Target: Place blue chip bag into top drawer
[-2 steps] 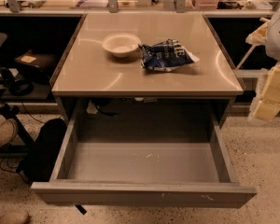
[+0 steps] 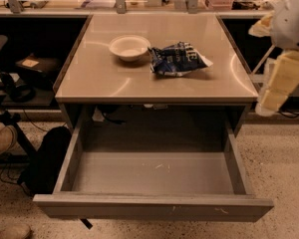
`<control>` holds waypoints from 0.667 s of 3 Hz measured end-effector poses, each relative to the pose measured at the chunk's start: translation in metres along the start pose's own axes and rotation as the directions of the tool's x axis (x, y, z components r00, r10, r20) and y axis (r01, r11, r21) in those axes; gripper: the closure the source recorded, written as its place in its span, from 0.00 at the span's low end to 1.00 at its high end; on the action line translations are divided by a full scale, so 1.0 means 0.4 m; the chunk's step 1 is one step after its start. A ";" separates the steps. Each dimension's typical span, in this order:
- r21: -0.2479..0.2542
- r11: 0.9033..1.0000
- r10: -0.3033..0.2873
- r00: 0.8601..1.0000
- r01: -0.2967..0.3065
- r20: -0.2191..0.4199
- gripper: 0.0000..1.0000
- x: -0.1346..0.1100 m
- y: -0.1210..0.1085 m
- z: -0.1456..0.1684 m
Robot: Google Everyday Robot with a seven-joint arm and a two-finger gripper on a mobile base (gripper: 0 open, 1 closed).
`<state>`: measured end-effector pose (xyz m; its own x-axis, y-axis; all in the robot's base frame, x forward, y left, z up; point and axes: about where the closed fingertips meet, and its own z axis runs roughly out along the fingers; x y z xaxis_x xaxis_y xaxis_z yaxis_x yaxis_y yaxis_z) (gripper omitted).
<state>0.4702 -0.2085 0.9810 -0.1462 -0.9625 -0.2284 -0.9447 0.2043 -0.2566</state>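
Note:
The blue chip bag (image 2: 178, 59) lies crinkled on the beige table (image 2: 114, 83), right of centre, next to the off-white bowl (image 2: 129, 47). The top drawer (image 2: 154, 205) is pulled fully open below the table front, and its grey floor is bare. My gripper (image 2: 267, 105) hangs in the air off the table's right edge, pointing down and a little left, level with the table's front edge. It is to the right of the bag, apart from it, and holds nothing that I can see.
A black bag (image 2: 47, 166) and a stand's legs sit on the floor left of the drawer. A shoe (image 2: 1, 142) shows at the left edge. Shelves with clutter run along the back. Speckled floor lies on the right.
My gripper has moved slightly left beside the table's right edge. The bag, bowl and drawer have not moved.

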 end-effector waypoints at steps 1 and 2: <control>-0.100 0.988 -0.113 0.991 0.120 0.065 0.00 -0.076 -0.125 0.106; -0.184 0.964 -0.174 0.979 0.190 0.103 0.00 -0.171 -0.255 0.250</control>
<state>0.6059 -0.1459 0.9289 0.0511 -0.9597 -0.2763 -0.9928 -0.0189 -0.1182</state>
